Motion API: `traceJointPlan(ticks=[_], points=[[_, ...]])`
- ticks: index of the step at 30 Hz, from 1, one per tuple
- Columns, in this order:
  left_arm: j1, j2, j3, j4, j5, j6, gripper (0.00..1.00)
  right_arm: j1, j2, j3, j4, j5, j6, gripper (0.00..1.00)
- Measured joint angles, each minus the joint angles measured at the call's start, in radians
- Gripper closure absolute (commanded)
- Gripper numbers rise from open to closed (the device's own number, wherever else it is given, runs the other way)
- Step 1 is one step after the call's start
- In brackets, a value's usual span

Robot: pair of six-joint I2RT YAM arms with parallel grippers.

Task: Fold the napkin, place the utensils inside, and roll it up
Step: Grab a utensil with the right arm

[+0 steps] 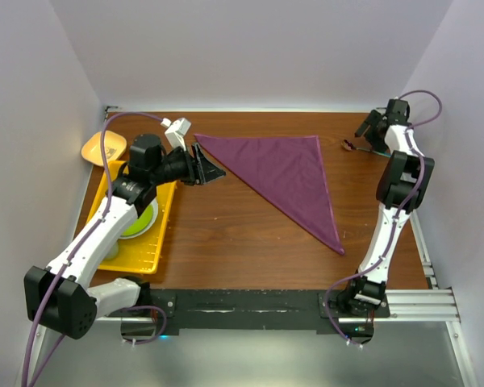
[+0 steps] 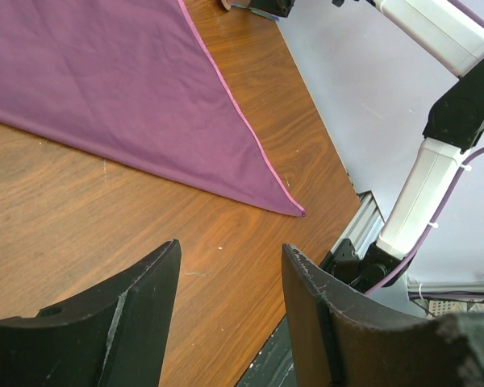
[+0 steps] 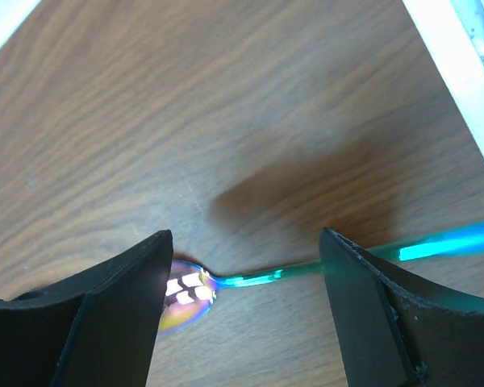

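The plum-purple napkin (image 1: 289, 179) lies folded into a triangle on the brown table; it also shows in the left wrist view (image 2: 105, 89). My left gripper (image 1: 212, 171) is open and empty, hovering at the napkin's left corner; in its wrist view (image 2: 230, 290) bare wood shows between the jaws. My right gripper (image 1: 373, 129) is at the far right corner, open, its jaws standing over an iridescent spoon (image 3: 250, 280) that lies on the table. The spoon's bowl sits by the left finger (image 3: 105, 322) and its handle runs past the right finger.
A yellow tray (image 1: 163, 234) at the left holds a green plate (image 1: 143, 219). An orange-yellow dish (image 1: 97, 149) sits behind it. The table's right rail (image 1: 423, 258) and white walls close the space.
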Motion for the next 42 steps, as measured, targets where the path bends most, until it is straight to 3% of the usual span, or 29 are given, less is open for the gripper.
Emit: traceJointPlan(ticks=[6,15,21,32,35,39,41,42], points=[[0.000,0.000,0.000,-0.006,0.000,0.002,0.42,-0.006,-0.012,-0.027,0.007,-0.030,0.007,0.24],[-0.002,-0.004,0.002,-0.018,0.000,0.007,0.42,-0.011,-0.200,-0.308,-0.009,-0.062,0.020,0.23],[-0.005,-0.013,0.003,-0.016,0.001,0.007,0.42,-0.011,-0.273,-0.408,-0.043,-0.066,0.009,0.23],[-0.006,-0.013,0.007,0.002,0.016,0.004,0.42,0.030,-0.326,-0.485,-0.070,0.014,-0.128,0.36],[-0.006,-0.013,0.008,0.002,0.019,0.004,0.42,0.076,-0.317,-0.475,-0.094,0.101,-0.206,0.44],[-0.006,-0.013,0.009,0.002,0.019,0.004,0.42,0.141,-0.272,-0.411,-0.130,0.189,-0.293,0.83],[-0.006,-0.013,0.010,0.002,0.019,0.004,0.42,0.163,-0.245,-0.368,-0.153,0.198,-0.321,0.98],[-0.006,-0.013,0.010,0.002,0.019,0.003,0.42,0.172,-0.232,-0.349,-0.160,0.202,-0.336,1.00]])
